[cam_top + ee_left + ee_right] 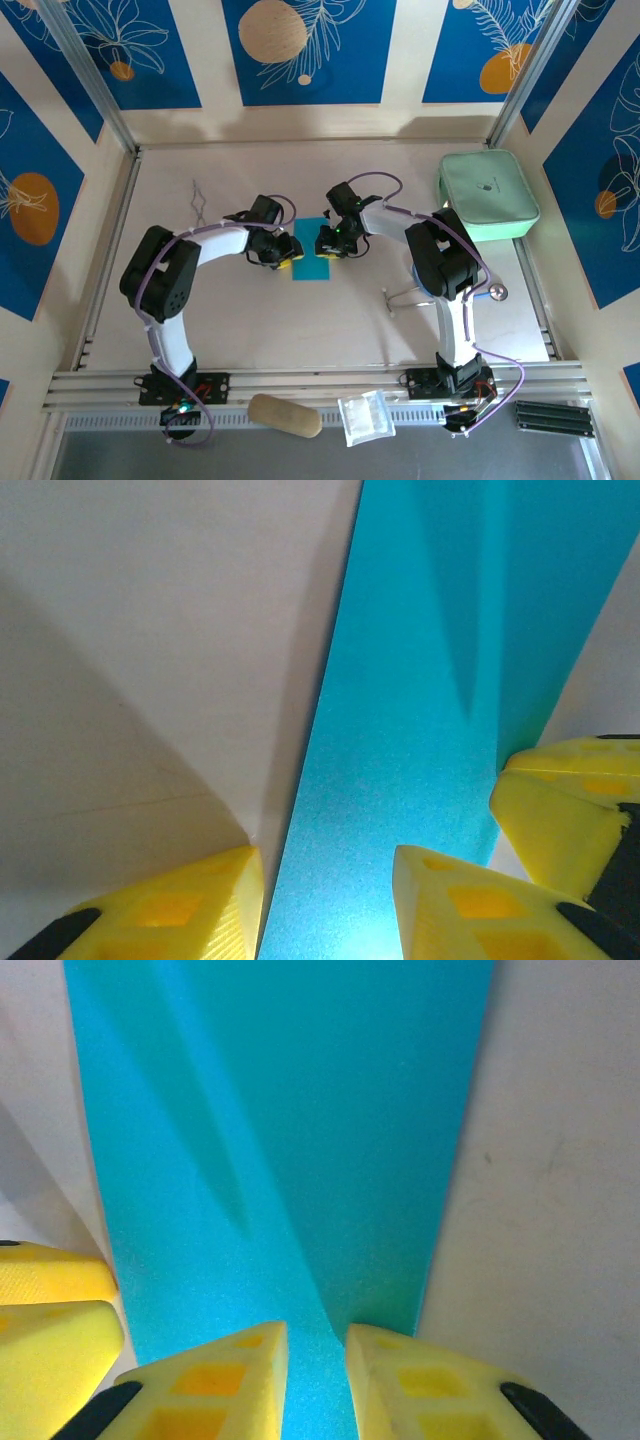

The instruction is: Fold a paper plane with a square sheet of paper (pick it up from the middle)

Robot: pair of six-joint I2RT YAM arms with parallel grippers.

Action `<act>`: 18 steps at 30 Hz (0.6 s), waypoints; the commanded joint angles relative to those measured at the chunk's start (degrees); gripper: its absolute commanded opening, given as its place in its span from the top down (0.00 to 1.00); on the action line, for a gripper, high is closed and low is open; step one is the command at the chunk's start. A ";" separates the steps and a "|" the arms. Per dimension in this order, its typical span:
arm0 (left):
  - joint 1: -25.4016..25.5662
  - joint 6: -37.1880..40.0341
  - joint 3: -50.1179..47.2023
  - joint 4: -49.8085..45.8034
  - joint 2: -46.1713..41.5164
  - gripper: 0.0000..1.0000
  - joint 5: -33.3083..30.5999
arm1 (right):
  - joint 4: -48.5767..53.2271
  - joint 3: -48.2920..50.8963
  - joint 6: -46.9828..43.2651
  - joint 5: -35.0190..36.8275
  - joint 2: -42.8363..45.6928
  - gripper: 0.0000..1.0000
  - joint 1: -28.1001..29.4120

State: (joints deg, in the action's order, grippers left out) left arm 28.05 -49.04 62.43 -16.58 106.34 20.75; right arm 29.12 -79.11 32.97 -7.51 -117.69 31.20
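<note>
The square sheet of paper (312, 264) is teal-blue and lies as a narrow upright rectangle at the table's middle, between my two grippers. My left gripper (287, 254) is at the paper's left edge. In the left wrist view its yellow jaws (325, 905) stand apart, one fingertip (180, 910) on the bare table and the other on the paper (420, 680). My right gripper (329, 244) is at the paper's right side. In the right wrist view its jaws (317, 1380) are nearly together, and a sharp shadow edge on the paper (300, 1110) runs into the narrow gap between them.
A mint-green pouch (487, 195) lies at the back right. A thin metal wire piece (400, 295) with a small ball (497, 293) sits by the right arm. Another bent wire (200, 200) lies back left. A tan oblong (285, 415) and a clear bag (365, 417) rest on the front rail.
</note>
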 commanded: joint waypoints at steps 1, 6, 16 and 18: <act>0.60 -0.09 1.54 -1.90 1.47 0.60 1.47 | 2.52 1.09 -1.07 1.97 -2.98 0.73 -0.66; 1.49 0.59 2.92 -3.40 2.53 0.59 1.78 | 2.52 1.17 -1.06 1.88 -2.98 0.74 -0.72; 3.65 3.25 6.17 -9.32 4.21 0.57 -1.33 | 2.26 1.55 -0.83 1.88 -3.12 0.74 -1.13; 3.76 3.38 5.94 -9.14 4.18 0.57 -0.39 | 2.21 1.53 -0.86 1.77 -3.18 0.74 -1.14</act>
State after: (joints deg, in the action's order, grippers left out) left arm 30.26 -47.05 68.03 -23.59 108.90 18.15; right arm 29.08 -79.11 32.99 -8.36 -117.97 30.72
